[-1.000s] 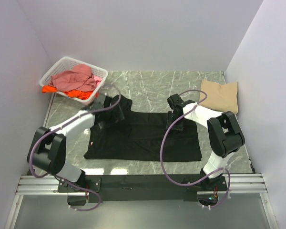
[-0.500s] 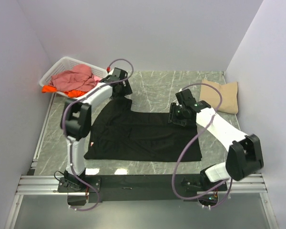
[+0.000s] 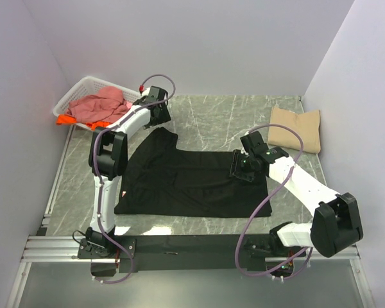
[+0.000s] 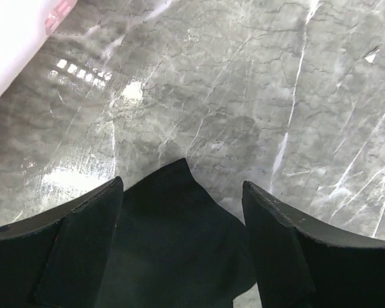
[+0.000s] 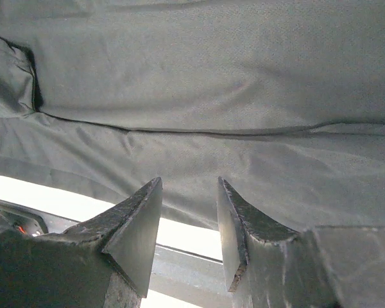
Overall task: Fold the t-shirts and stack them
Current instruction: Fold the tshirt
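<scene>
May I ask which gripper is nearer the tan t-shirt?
Right. The right gripper is over the black t-shirt, near the tan t-shirt; the left gripper is by the basket.

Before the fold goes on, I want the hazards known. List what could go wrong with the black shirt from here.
1. The left gripper is open over only the pointed tip of the black shirt; a pinch there may slip off.
2. The right gripper hangs open above creased, overlapped cloth, so it might lift just one layer.
3. The left gripper is also close to the white basket and could nudge it on a swing.
</scene>
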